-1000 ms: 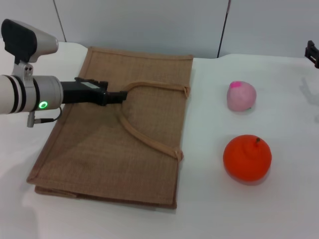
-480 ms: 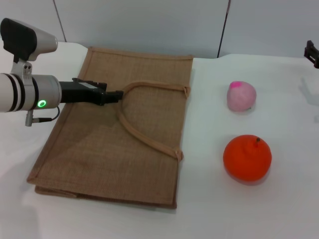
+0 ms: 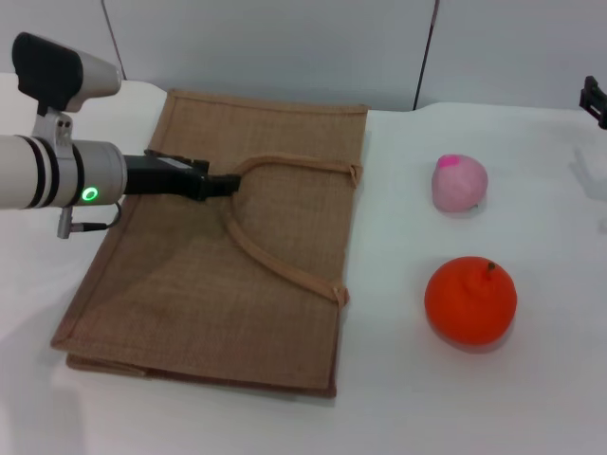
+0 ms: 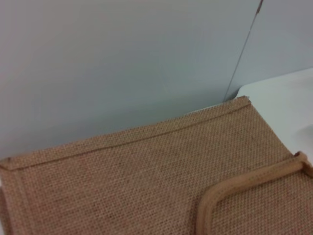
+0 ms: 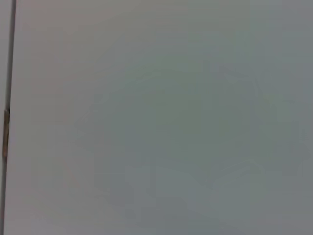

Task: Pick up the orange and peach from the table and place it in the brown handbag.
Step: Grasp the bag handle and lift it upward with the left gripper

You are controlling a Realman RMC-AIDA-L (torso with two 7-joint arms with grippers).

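Observation:
The brown handbag lies flat on the white table, at the left. My left gripper reaches in from the left over the bag and is closing, still part open, at the bend of its upper strap handle. The left wrist view shows the bag's weave and part of the strap. The peach sits on the table right of the bag. The orange sits nearer to me, below the peach. Only a black bit of my right gripper shows at the far right edge, away from both fruits.
A grey wall with a dark vertical seam runs behind the table. The right wrist view shows only that wall. White tabletop lies between the bag and the fruits.
My left gripper drew slightly left, then came back right. The fruits and the right arm have not moved.

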